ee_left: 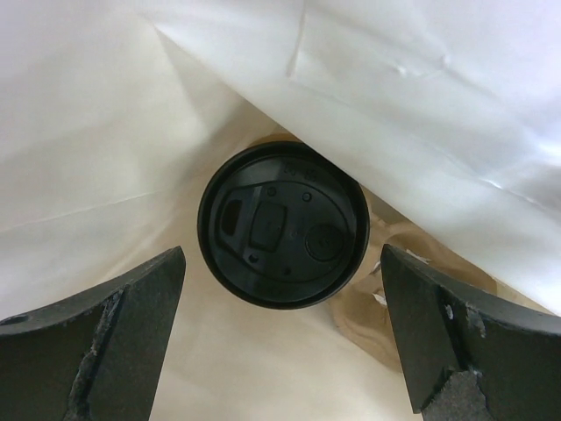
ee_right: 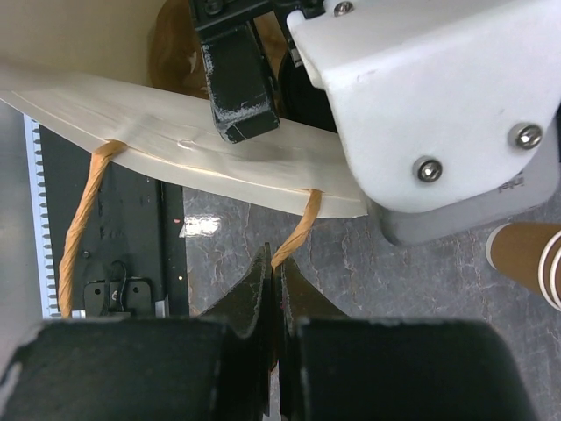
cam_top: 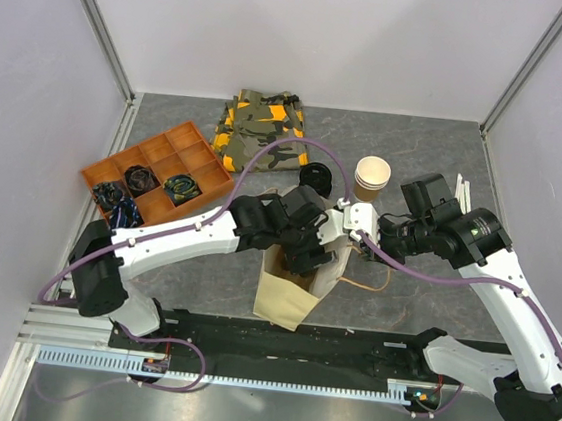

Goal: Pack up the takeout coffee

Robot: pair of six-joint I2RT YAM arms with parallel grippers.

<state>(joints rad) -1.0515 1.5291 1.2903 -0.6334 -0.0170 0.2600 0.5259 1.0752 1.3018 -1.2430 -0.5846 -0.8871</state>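
Shows takeout coffee [ee_left: 282,226] deep inside paper bag [ee_left: 421,96], lid facing out, centred beyond wide-spread left gripper [ee_left: 282,263], touching neither finger; shows right gripper [ee_right: 273,272] pinched tight on bag's twisted handle [ee_right: 298,219].

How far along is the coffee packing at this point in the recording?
Done: the takeout coffee sits lid-up inside the paper bag. In hand: the left tool is open above it, gripping nothing, while the right tool is shut on the bag's handle, apparently keeping the mouth open. Left: lift the left tool out of the bag and let go of the handle.
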